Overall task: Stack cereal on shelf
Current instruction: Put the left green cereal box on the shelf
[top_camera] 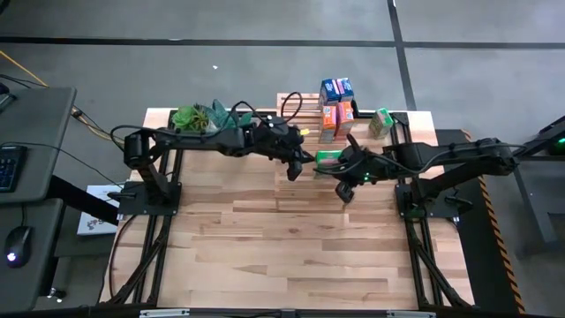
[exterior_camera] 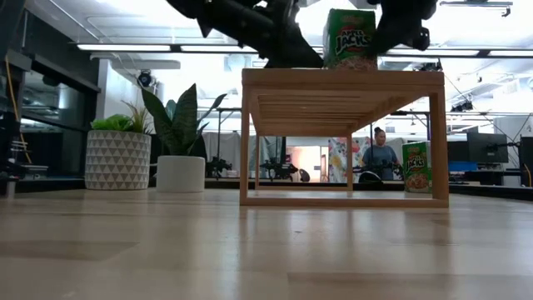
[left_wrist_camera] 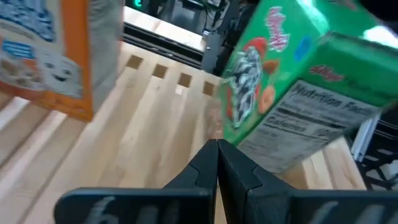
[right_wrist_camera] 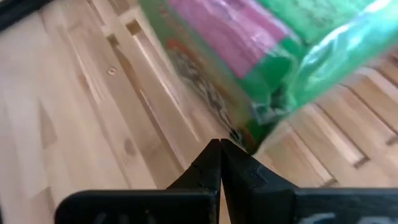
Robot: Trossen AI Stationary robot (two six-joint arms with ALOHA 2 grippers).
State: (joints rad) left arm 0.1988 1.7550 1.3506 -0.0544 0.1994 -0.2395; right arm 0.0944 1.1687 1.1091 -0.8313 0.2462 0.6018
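On my left wrist camera the left gripper (left_wrist_camera: 217,163) has its jaws pressed together with nothing between them, and the right gripper (right_wrist_camera: 219,163) reads the same on its own camera: jaws closed and empty. Both hang over the front edge of the shelf (top_camera: 305,104), near the far edge of the counter (top_camera: 265,230), the left gripper (top_camera: 294,167) just beside the green cereal box (top_camera: 328,160) and the right gripper (top_camera: 345,189) on its other side. From the low camera that green box (exterior_camera: 349,38) stands upright on the shelf top (exterior_camera: 341,78). Further back on the shelf I see the orange boxes (top_camera: 335,117) with the blue boxes (top_camera: 336,88) at the far edge. Another green box (top_camera: 381,122) stands on the counter just beside the shelf's right end. Plants (top_camera: 199,117) sit at the counter's far left corner.
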